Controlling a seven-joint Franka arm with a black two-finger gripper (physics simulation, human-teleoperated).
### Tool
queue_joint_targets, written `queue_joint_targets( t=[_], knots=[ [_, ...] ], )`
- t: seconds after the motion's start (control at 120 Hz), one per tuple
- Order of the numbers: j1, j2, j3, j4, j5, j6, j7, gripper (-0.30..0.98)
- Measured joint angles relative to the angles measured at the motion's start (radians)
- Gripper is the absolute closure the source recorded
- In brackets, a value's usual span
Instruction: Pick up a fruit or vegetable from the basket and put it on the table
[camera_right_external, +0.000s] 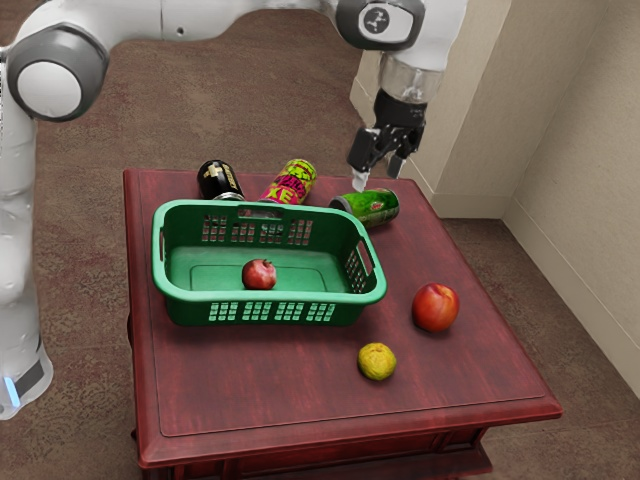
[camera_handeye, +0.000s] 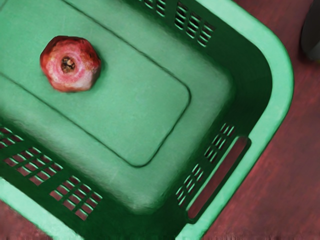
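My gripper (camera_right_external: 378, 176) hangs in the air at the far side of the table, its two fingers apart with nothing between them; in the exterior view it appears just above the green can. The green basket (camera_right_external: 270, 299) stands upright on the red wooden table (camera_right_external: 250, 400). One red pomegranate (camera_right_external: 259, 275) lies on the basket's floor. From the hand, the wrist view looks down into the basket (camera_handeye: 283, 85), where the pomegranate (camera_handeye: 70, 64) rests with its crown facing the camera, well apart from the slotted walls.
Behind the basket lie a black can (camera_right_external: 217, 180), a pink and yellow can (camera_right_external: 291, 182) and a green can (camera_right_external: 372, 207). A red-orange fruit (camera_right_external: 436, 307) and a yellow fruit (camera_right_external: 377, 361) sit on the table toward the exterior view's right. The basket's raised rim surrounds the pomegranate.
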Motion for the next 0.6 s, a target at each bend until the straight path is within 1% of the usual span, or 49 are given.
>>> queue_joint_targets(
  t=[0.092,0.258,0.383,0.467,0.533,0.6],
  knots=[
    [-0.059,0.008,0.0,0.001,0.002,0.0,-0.048,0.0],
    [-0.105,-0.021,0.005,-0.004,0.01,-0.01,-0.114,0.0],
    [-0.093,-0.016,0.01,-0.016,0.017,-0.026,-0.14,0.0],
    [-0.045,-0.004,0.016,-0.038,0.04,-0.03,-0.074,0.0],
    [0.0,-0.06,0.024,-0.14,0.095,-0.012,-0.004,0.0],
    [0.042,-0.164,0.025,-0.323,0.132,0.04,0.063,0.0]
  ],
)
